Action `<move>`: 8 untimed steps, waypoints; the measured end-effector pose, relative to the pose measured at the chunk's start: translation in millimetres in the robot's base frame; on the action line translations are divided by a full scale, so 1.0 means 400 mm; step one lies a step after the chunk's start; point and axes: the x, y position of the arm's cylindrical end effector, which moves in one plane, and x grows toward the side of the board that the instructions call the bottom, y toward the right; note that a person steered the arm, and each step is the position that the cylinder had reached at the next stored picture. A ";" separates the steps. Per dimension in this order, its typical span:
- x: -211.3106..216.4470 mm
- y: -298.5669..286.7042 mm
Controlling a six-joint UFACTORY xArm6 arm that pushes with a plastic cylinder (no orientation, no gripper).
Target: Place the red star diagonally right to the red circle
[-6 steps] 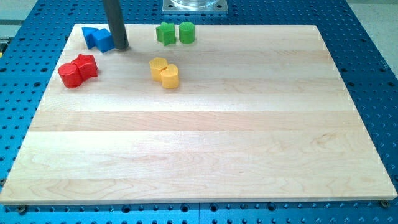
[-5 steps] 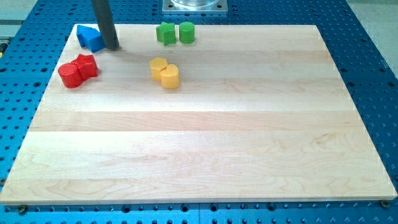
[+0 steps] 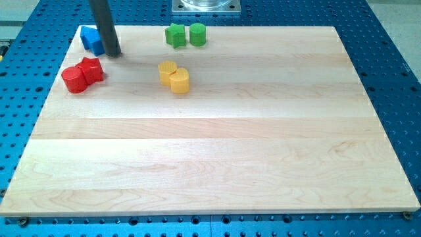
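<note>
The red star [image 3: 92, 69] lies near the view's upper left, touching the red circle [image 3: 74, 79], which sits just to its lower left. My tip [image 3: 113, 54] is above and a little to the right of the red star, with a small gap between them. The rod stands in front of the blue blocks [image 3: 90, 39] and hides part of them.
A green star [image 3: 175, 35] and a green cylinder [image 3: 198, 34] sit at the board's top edge. Two yellow blocks [image 3: 173, 76] touch each other right of the red pair. The board's left edge runs close to the red circle.
My tip has moved left and slightly down along the blue blocks, which shifted left toward the board's corner and are now partly hidden behind the rod. The red blocks have not moved.
</note>
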 end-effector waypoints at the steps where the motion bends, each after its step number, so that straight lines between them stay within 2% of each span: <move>1: 0.019 -0.059; 3: 0.191 -0.081; 4: 0.325 -0.043; 6: 0.650 0.199; 7: 0.683 0.276; 8: 0.704 0.200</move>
